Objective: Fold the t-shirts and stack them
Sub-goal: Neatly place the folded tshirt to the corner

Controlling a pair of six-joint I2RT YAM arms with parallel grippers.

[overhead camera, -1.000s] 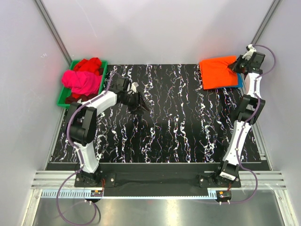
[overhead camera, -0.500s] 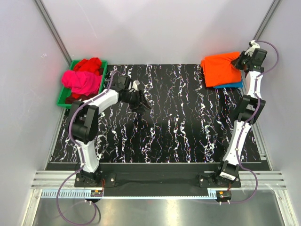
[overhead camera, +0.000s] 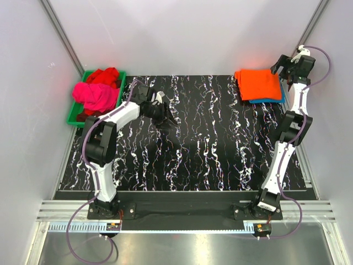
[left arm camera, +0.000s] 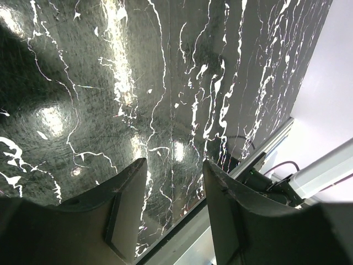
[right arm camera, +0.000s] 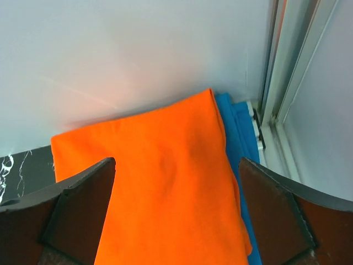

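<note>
A folded orange t-shirt (overhead camera: 258, 84) (right arm camera: 160, 182) lies on a folded teal-blue t-shirt (overhead camera: 270, 100) (right arm camera: 238, 132) at the table's far right corner. My right gripper (overhead camera: 280, 70) (right arm camera: 177, 182) hovers over the stack's far right edge, jaws wide open, nothing between them. A crumpled magenta-pink t-shirt (overhead camera: 95, 95) and a red t-shirt (overhead camera: 105, 75) sit in the green tray (overhead camera: 73, 116) at the far left. My left gripper (overhead camera: 167, 118) (left arm camera: 174, 182) hangs over bare table to the right of the tray, jaws parted and empty.
The black marbled table (overhead camera: 209, 149) (left arm camera: 138, 83) is bounded by white walls at the back and sides. An aluminium frame post (right arm camera: 289, 72) stands right of the stack. The table's near edge rail (left arm camera: 265, 149) shows in the left wrist view.
My right gripper carried the orange t-shirt right onto the teal-blue one, then opened and let go. My left gripper drifted slightly toward the back of the table.
</note>
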